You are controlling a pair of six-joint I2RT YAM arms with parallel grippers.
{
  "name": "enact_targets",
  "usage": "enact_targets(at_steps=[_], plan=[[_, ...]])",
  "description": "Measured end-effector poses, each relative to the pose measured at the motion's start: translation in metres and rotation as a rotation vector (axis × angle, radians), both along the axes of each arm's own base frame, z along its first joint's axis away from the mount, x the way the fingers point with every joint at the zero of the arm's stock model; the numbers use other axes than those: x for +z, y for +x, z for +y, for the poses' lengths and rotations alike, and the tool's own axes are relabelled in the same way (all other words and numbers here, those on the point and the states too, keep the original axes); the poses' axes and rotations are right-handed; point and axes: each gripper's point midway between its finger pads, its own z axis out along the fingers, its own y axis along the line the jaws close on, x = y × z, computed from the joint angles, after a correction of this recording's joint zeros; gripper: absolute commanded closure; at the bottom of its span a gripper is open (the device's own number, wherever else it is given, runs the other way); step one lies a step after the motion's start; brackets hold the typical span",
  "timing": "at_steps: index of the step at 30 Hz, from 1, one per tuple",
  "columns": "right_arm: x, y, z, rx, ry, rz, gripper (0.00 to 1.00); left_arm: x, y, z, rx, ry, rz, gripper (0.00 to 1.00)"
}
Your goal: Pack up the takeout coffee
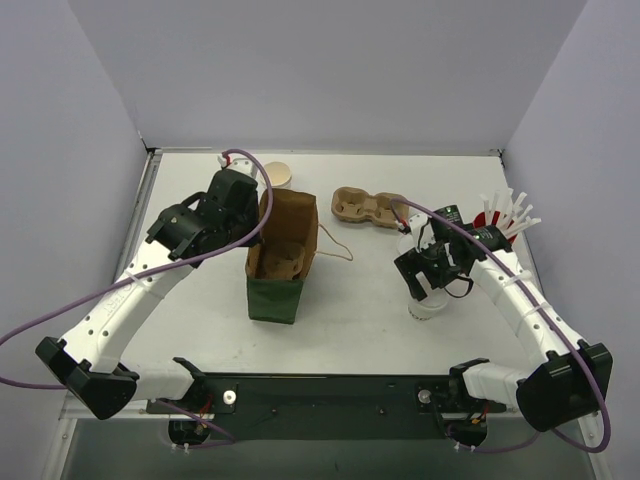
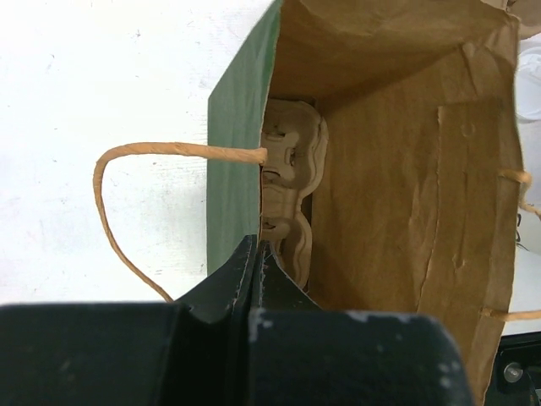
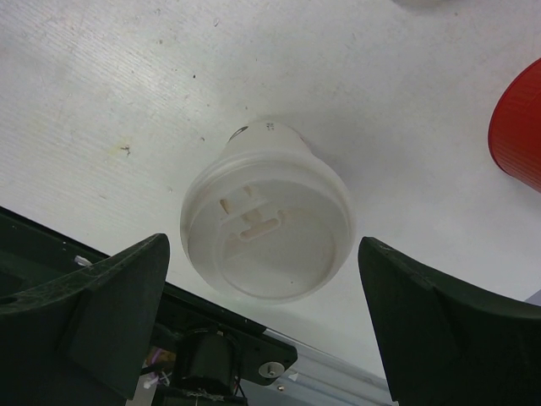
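Note:
The takeout coffee (image 1: 427,306), a small white paper cup with a round white plastic lid, stands on the table at the right. In the right wrist view its lid (image 3: 266,224) sits between my fingers, apart from both. My right gripper (image 1: 426,280) is open just above the cup and shows in its own view (image 3: 262,247). The paper bag (image 1: 281,258), green outside and brown inside, stands open at centre. My left gripper (image 1: 258,222) is shut on the bag's left rim, which its own view shows pinched between the jaws (image 2: 258,250).
A brown cup carrier (image 2: 292,169) lies inside the bag (image 2: 406,169). A second carrier (image 1: 368,208) lies behind the bag on the table. The red cup of straws (image 1: 497,222) stands at the far right, close to my right arm. A beige round cup (image 1: 278,173) sits at the back.

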Motion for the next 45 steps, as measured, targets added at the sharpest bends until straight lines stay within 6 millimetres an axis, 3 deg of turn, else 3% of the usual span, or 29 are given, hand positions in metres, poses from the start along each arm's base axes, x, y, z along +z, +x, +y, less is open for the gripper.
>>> enact_targets(at_steps=[14,25,33,38,45], plan=[[-0.010,0.002,-0.003,-0.038,-0.026,0.037,0.13,0.005,-0.001,0.003,0.005,-0.009,-0.013,1.00],[-0.018,0.005,0.000,-0.126,-0.009,0.086,0.27,0.005,-0.001,0.003,0.006,-0.010,-0.015,1.00],[-0.016,0.024,0.002,-0.372,-0.021,0.123,0.42,0.005,-0.001,0.003,0.004,-0.012,-0.014,1.00],[-0.016,0.042,0.006,-0.567,-0.030,0.116,0.43,0.005,-0.001,0.003,0.004,-0.012,-0.014,1.00],[-0.013,0.040,0.012,-0.699,-0.049,0.080,0.42,0.006,-0.002,0.003,0.004,-0.013,-0.015,1.00]])
